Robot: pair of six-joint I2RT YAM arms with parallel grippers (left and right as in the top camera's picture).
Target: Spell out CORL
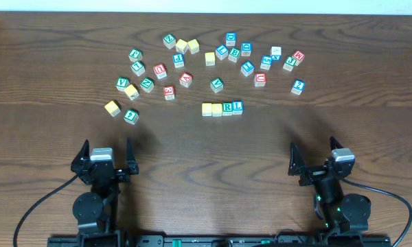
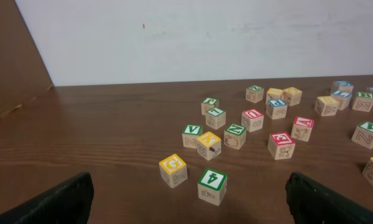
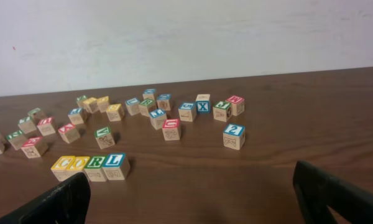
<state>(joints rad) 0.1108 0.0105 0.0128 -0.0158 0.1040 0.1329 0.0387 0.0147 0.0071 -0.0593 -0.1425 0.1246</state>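
Here's the table (image 1: 192, 158), and the word is on it: a row (image 1: 222, 108) of four blocks sits mid-table, touching side to side, just nearer the arms than the loose pile. The right wrist view reads it clean: yellow C (image 3: 63, 165), yellow O (image 3: 79, 163), green R (image 3: 95, 167), blue L (image 3: 115, 165), lined up left to right, the L end angled a touch farther back. From overhead the two yellow faces are too washed out to read, but the R and L come through. Beyond the row, the spare blocks (image 1: 192, 65) lie scattered in a wide band across the far half. A blue 2 block (image 1: 298, 86) stands alone out on the right, and a green 4 block (image 1: 130, 116) and a yellow block (image 1: 112, 107) sit side by side on the left, the closest things to the left wrist camera. Left gripper (image 1: 107, 147) is parked at the near edge, well apart from everything, jaws spread wide with nothing between them; its dark fingers (image 2: 56, 202) frame the bottom corners of its own view. Right gripper (image 1: 314, 147) mirrors it on the other side: jaws wide, nothing held, fingers (image 3: 336, 199) low in frame, the row ahead and to its left.
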